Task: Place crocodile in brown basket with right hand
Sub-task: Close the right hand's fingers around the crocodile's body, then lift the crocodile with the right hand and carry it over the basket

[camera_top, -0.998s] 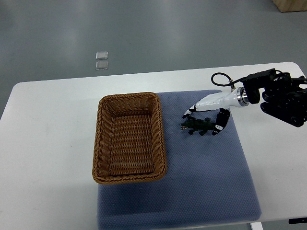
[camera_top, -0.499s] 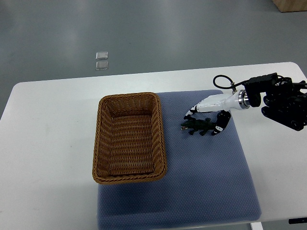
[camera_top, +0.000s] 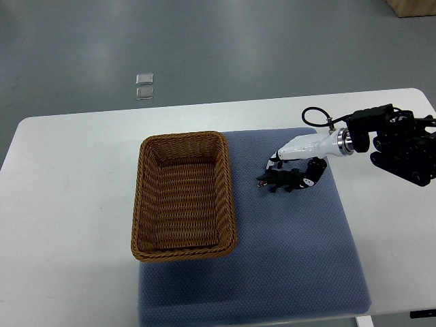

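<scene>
Right robot hand (camera_top: 298, 148), white shell with dark finger pads, reaches in from the right edge on a black forearm (camera_top: 402, 143); a black cable (camera_top: 312, 112) loops up just behind the wrist. The hand sits low over a dark green toy crocodile (camera_top: 283, 180), which lies directly beneath the palm on a blue-grey padded mat (camera_top: 293, 252). Fingers (camera_top: 274, 161) are curled down on the far side of the toy near its head end, and the thumb (camera_top: 310, 178) hooks in on the near side at the tail, so the hand is closed around the crocodile, with only a narrow gap left between fingers and thumb and the body filling it. The toy's belly looks to be in contact with the mat; how firm the grip is cannot be told from this steep angle. The crocodile's snout points away from the wrist, toward a brown woven wicker basket (camera_top: 230, 194) that stands near the fingertips, on the side opposite the forearm. The basket is rectangular, long axis running toward the camera, its nearest wall resting on the mat's edge and apart from the toy. The basket's interior shows only bare weave. Mat and basket rest on a white bench (camera_top: 68, 204) with rounded corners. Beyond the hand, past the bench's far edge, lies grey floor (camera_top: 238, 48) with two small clear square tiles (camera_top: 144, 86), and a pale wooden box (camera_top: 412, 7) shows at the far corner behind the forearm.
</scene>
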`<move>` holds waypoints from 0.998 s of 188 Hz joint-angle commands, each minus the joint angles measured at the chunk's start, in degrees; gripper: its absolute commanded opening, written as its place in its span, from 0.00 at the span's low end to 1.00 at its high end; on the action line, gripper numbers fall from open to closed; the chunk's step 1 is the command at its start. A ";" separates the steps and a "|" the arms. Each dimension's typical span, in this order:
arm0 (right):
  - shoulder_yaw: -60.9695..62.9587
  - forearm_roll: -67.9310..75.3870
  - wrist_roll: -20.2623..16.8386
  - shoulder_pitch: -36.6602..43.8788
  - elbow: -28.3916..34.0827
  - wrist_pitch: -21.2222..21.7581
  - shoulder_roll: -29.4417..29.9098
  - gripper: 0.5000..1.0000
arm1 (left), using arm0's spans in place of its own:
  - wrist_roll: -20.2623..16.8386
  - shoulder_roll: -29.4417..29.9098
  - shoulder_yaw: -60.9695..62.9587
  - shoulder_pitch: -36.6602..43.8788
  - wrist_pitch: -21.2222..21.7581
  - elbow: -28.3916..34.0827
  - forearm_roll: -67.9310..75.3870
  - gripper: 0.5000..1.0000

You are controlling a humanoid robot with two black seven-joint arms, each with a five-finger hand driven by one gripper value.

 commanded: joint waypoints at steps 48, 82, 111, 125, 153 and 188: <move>0.70 0.88 0.00 0.41 0.01 0.01 -0.16 0.19 | 0.00 0.00 0.00 0.00 0.00 0.00 0.01 1.00; 0.96 0.97 0.00 1.02 0.01 0.01 -0.25 0.08 | 0.00 0.00 0.00 0.00 0.00 0.00 0.01 1.00; 1.05 1.23 0.00 1.90 0.10 -0.08 -0.25 0.01 | 0.00 0.00 0.00 0.00 0.00 0.00 0.01 1.00; 1.05 1.32 0.00 2.60 0.01 -0.08 -0.16 0.00 | 0.00 0.00 0.00 0.00 0.00 0.00 0.01 1.00; 1.05 1.32 0.00 2.87 0.01 -0.08 -0.16 0.00 | 0.00 0.00 0.00 0.00 0.00 0.00 0.01 1.00; 1.14 1.32 0.00 2.87 0.01 -0.26 -0.16 0.00 | 0.00 0.00 0.00 0.00 0.00 0.00 0.01 1.00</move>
